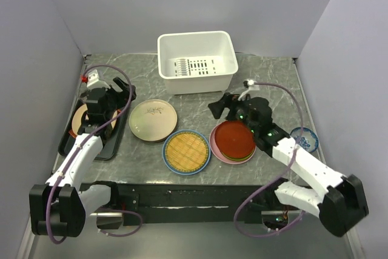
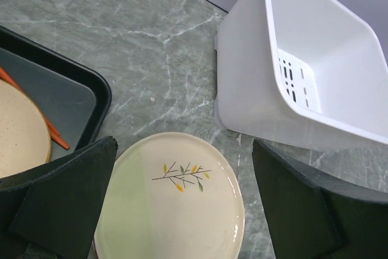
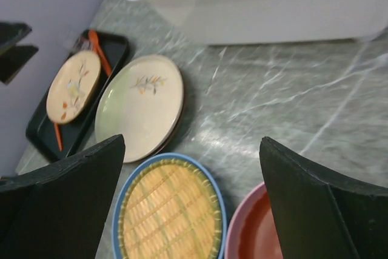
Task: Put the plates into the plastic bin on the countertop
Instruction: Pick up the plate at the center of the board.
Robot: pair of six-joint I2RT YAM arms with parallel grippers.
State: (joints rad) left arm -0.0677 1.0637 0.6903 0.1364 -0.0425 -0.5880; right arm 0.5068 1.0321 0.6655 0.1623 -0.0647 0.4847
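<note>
The white plastic bin (image 1: 197, 62) stands at the back of the marble-look countertop (image 1: 267, 83), with no plate showing inside. In front of it lie a cream leaf-sprig plate (image 1: 153, 119), a yellow woven disc (image 1: 187, 151) resting on a blue plate (image 1: 206, 161), and a red plate (image 1: 234, 139) on top of a pink one (image 1: 214, 144). My left gripper (image 1: 118, 98) hovers open just left of the cream plate (image 2: 176, 204), which lies below its fingers. My right gripper (image 1: 219, 106) is open above the gap between the woven disc (image 3: 167, 210) and the red plate (image 3: 257, 235).
A flat black tray (image 1: 112, 144) at the left edge holds a peach flower-patterned plate (image 1: 80, 119) and orange sticks (image 3: 97, 50). A small blue-and-white bowl (image 1: 304, 139) sits at the right. Grey walls close in the counter on three sides.
</note>
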